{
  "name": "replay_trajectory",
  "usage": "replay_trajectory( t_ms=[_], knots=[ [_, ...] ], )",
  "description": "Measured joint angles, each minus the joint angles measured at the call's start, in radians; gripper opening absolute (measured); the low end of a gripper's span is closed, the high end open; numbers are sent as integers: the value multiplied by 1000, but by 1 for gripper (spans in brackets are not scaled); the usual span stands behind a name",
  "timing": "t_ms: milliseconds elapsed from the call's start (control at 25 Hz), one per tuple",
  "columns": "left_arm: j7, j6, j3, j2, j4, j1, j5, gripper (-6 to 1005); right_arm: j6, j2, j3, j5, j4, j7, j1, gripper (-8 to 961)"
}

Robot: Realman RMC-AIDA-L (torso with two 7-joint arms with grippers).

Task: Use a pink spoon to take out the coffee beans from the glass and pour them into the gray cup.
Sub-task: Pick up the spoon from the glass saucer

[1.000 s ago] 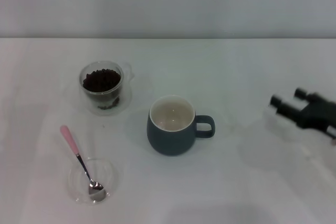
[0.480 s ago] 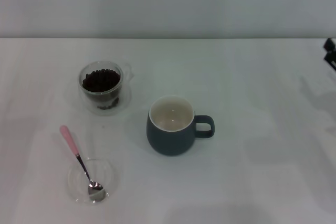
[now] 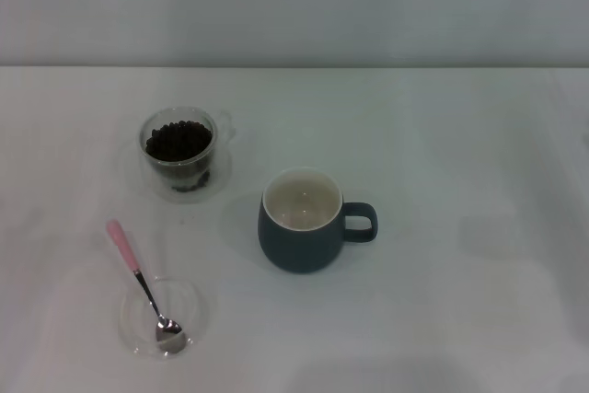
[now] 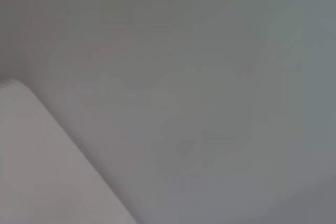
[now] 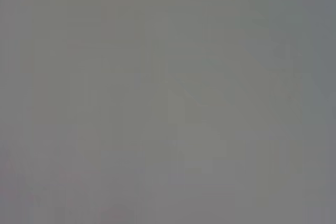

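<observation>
- Neither of my arms showed in the head view; both my grippers were out of sight there.
- My left wrist camera showed none of my own fingers, only what was perhaps a blank surface.
- My right wrist camera likewise showed no part of my pincer.

We take this for a staged test setup in a lab rather than a lived-in kitchen — a plain white bench (image 3: pixel 460 181) runs to a bare pale wall (image 3: pixel 294 6) with no cupboards or appliances. A few props sit well apart on it: the glass (image 3: pixel 179 154) of coffee beans (image 3: pixel 177 140), the gray cup (image 3: pixel 304 220), the pink spoon (image 3: pixel 138 273) resting in a clear dish (image 3: pixel 189 306).
</observation>
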Motion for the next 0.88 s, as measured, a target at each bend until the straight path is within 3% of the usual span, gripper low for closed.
replay_trajectory(
  t_ms=[320,880],
  knots=[
    [-326,88,0,54,19,-83,294,850,2,-1,6,1,-33,-4,11,837],
    [-466,133,0,89,34,-141,485,851,9,-2,-11,-1,-66,-2,6,838]
  ],
)
